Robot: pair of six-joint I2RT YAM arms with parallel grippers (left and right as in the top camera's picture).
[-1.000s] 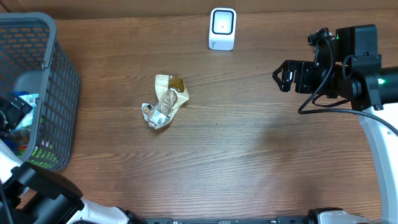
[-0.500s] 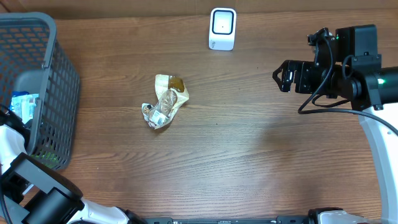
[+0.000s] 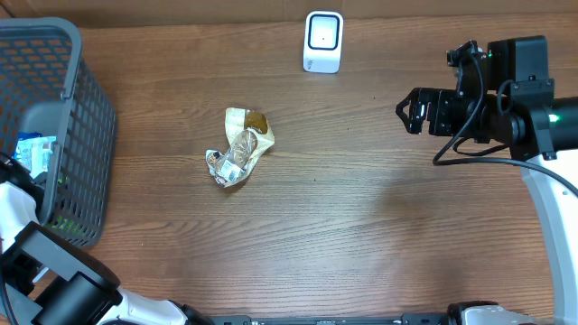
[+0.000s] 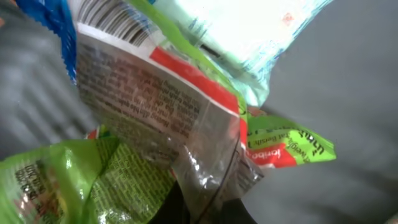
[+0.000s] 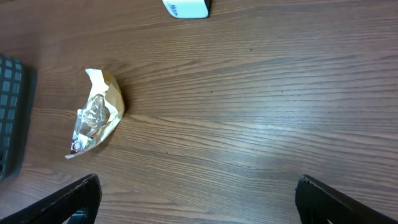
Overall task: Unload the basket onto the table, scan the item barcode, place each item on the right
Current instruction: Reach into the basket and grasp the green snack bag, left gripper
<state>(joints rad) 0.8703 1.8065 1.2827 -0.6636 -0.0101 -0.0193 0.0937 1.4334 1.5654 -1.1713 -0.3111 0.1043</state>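
One packet [image 4: 155, 118] matters here, and it lies inside the grey basket [image 3: 81, 135] at the left edge of the table [image 3: 361, 226], among other snack bags. In the left wrist view it fills the frame: clear, shiny film with a white panel of fine dark print, a red stripe along one side and a crinkled transparent seam running downward. A barcode [image 4: 106, 14] shows at the top of that printed panel, partly cut off by the frame. Bright green bags [image 4: 56, 180] press against it below and to the left, and a pale mint bag [image 4: 249, 31] lies behind it at the top.

The left gripper [image 4: 202, 208] sits at the bottom of that view with its dark fingers closed together, pinching the packet's clear seam between them.

The right gripper [image 3: 411, 115] hangs above the right side of the table with its jaws spread wide and nothing between them. The white scanner [image 3: 323, 41] stands at the far edge of the table, well apart from the basket. A crumpled wrapper [image 3: 239, 149], gold and clear, lies on the bare wood between basket and scanner.
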